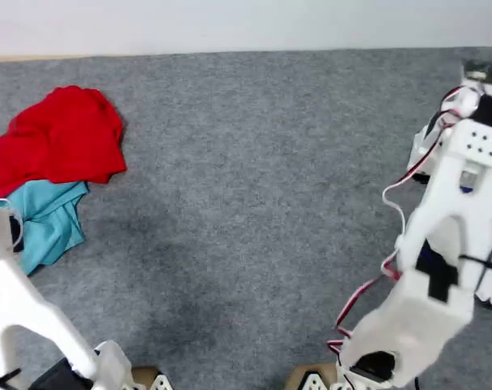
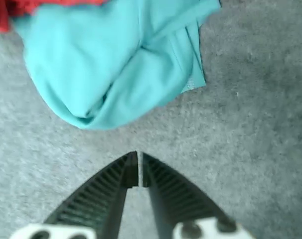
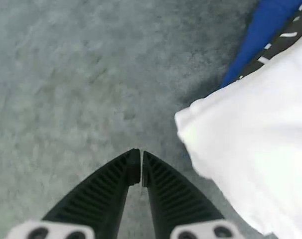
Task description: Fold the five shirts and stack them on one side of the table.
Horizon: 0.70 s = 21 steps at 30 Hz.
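Observation:
A crumpled red shirt (image 1: 63, 140) lies at the table's left, overlapping a teal shirt (image 1: 45, 218) just in front of it. My left gripper (image 2: 139, 160) hangs shut and empty over bare felt, a short way off the teal shirt (image 2: 116, 64); a strip of the red shirt (image 2: 21, 7) peeks beyond it. My right gripper (image 3: 141, 159) is also shut and empty, beside a folded white shirt (image 3: 255, 149) that lies on a black patterned shirt (image 3: 275, 47) and a blue shirt (image 3: 270, 30). The right arm (image 1: 441, 244) covers most of that stack at the table's right.
Grey felt (image 1: 254, 187) covers the table, with a wide bare stretch between the two piles. A pale wall (image 1: 230, 24) runs along the far edge. The left arm (image 1: 19, 301) stands at the front left, and red and white cables (image 1: 396, 203) hang off the right arm.

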Tool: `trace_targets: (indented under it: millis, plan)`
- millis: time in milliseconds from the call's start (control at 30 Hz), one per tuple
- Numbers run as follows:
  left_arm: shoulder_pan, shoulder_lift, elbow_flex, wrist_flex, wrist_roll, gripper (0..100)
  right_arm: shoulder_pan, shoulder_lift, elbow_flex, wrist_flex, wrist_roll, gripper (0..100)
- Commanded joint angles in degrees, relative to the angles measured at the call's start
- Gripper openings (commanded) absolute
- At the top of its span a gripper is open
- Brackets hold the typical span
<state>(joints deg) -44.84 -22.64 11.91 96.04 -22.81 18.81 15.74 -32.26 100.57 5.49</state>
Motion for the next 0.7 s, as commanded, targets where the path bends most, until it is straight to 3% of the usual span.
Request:
trace_targets:
  millis: [0,100,233,433,667]
  plan:
    - [-0.26,1.93,-2.42,-1.14,-5.45,13,-1.63,-11.74,9.14,2.42,1.85,2.4]
    - [-2.11,6.68,-2.68,-2.64,-10.20,17,-1.27,-17.36,20.92,2.42,1.85,12.5]
    - [-5.01,16.26,-2.77,-10.46,-16.18,19,2.59,-23.78,33.41,2.33,1.85,23.6]
    - [-7.12,29.27,-3.82,-26.29,-23.38,19,9.36,-29.76,38.95,2.33,5.01,23.6]
    - [-7.47,43.69,-8.84,-38.59,-26.29,20,12.79,-35.74,43.08,2.33,6.33,23.6]
